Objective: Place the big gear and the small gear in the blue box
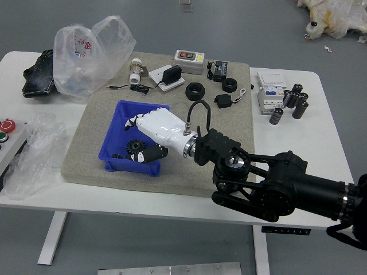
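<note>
My right hand (133, 138), white-backed with dark fingertips, is over the right part of the blue box (112, 129), its fingers spread and holding nothing. A black toothed gear (136, 146) lies inside the box, just left of the thumb. Lower left of it, near the box's front wall, is a smaller dark piece (117, 156), perhaps the small gear; its shape is too small to tell. The hand hides the right part of the box's inside. My left hand is not in view.
Behind the box are a white adapter plate with a cable (166, 80), two black rings (195, 91) and a grey button box (189, 60). Clear plastic bags (86, 63) stand at the left. White boxes (270, 94) and several black cylinders (298, 102) stand at the right.
</note>
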Controlling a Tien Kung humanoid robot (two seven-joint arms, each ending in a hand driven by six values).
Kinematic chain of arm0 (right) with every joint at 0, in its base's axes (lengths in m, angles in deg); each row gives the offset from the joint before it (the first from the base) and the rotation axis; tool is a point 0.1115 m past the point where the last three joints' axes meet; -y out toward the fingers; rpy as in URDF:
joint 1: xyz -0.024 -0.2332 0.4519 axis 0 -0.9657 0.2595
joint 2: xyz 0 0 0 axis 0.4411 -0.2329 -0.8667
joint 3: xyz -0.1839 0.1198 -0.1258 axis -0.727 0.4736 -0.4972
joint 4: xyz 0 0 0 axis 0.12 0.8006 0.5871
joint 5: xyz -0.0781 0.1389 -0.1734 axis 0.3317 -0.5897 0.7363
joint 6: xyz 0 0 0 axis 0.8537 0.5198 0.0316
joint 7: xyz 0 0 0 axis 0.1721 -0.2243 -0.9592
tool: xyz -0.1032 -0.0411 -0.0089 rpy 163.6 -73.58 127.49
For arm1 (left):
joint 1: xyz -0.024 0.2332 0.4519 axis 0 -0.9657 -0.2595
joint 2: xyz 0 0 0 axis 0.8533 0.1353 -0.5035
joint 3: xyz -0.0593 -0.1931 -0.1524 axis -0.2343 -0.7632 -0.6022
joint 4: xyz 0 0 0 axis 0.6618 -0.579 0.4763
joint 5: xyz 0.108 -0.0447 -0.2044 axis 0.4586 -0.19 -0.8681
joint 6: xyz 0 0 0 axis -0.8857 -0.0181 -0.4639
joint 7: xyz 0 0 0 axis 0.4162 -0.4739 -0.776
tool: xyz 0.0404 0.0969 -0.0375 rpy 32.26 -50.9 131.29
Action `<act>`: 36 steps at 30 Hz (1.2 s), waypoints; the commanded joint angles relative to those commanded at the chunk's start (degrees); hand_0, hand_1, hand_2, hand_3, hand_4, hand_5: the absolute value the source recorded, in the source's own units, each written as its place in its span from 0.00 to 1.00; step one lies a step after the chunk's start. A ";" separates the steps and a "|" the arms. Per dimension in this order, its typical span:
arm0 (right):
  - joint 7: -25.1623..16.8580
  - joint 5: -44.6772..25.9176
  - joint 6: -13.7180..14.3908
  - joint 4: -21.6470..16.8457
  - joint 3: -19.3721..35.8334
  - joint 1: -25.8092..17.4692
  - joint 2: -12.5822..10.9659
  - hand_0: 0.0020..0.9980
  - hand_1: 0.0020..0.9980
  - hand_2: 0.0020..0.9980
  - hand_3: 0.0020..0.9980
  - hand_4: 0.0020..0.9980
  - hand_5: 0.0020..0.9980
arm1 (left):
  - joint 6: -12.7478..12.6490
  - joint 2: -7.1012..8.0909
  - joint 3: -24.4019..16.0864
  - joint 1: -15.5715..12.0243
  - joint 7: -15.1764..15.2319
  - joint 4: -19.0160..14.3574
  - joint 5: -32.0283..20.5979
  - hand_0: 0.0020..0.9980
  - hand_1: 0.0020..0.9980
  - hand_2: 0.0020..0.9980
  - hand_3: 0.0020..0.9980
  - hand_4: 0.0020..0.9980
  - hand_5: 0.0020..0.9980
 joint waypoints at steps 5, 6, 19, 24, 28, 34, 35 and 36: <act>-3.66 -5.14 3.51 -3.50 7.04 -4.56 -3.18 0.34 0.58 0.72 0.73 0.84 0.56 | -0.05 0.09 0.07 -0.06 0.03 0.02 -0.17 0.57 0.52 0.53 0.64 0.66 0.15; -4.89 -6.71 4.20 -3.93 8.75 -5.81 -3.79 0.34 0.58 0.72 0.73 0.84 0.56 | -0.05 0.10 0.10 -0.06 0.05 0.02 -0.20 0.57 0.52 0.53 0.64 0.66 0.15; -19.49 -26.24 1.62 -7.72 28.81 -23.19 -10.54 0.78 0.73 0.72 0.72 0.84 0.56 | 0.06 0.17 0.45 -0.31 0.38 0.14 -0.37 0.57 0.52 0.53 0.64 0.66 0.15; -24.99 -34.57 -1.12 -8.00 34.00 -30.30 -11.11 0.83 0.75 0.74 0.73 0.87 0.63 | -0.01 0.28 0.65 -0.41 0.56 0.20 -0.70 0.57 0.52 0.53 0.64 0.66 0.15; -28.41 -41.65 -3.97 -7.52 35.34 -34.43 -9.89 0.88 0.78 0.77 0.75 0.96 0.91 | -0.04 -0.09 0.87 -0.46 0.70 0.21 -1.05 0.57 0.52 0.53 0.64 0.66 0.15; -28.73 -49.31 -7.33 -8.31 33.53 -34.21 -9.12 0.91 0.80 0.79 0.77 1.00 1.00 | -0.09 -0.24 2.14 0.01 1.54 0.39 -2.14 0.57 0.52 0.53 0.64 0.66 0.15; -28.81 -50.28 -7.49 -8.35 33.45 -34.09 -9.04 0.91 0.80 0.79 0.77 1.00 1.00 | -0.11 -0.22 2.58 0.08 1.81 0.44 -2.54 0.57 0.52 0.53 0.64 0.66 0.15; -28.90 -51.24 -7.62 -8.33 33.41 -33.98 -8.97 0.91 0.80 0.79 0.77 1.00 1.00 | -0.13 -0.20 3.19 0.14 2.17 0.51 -3.09 0.57 0.52 0.53 0.64 0.66 0.15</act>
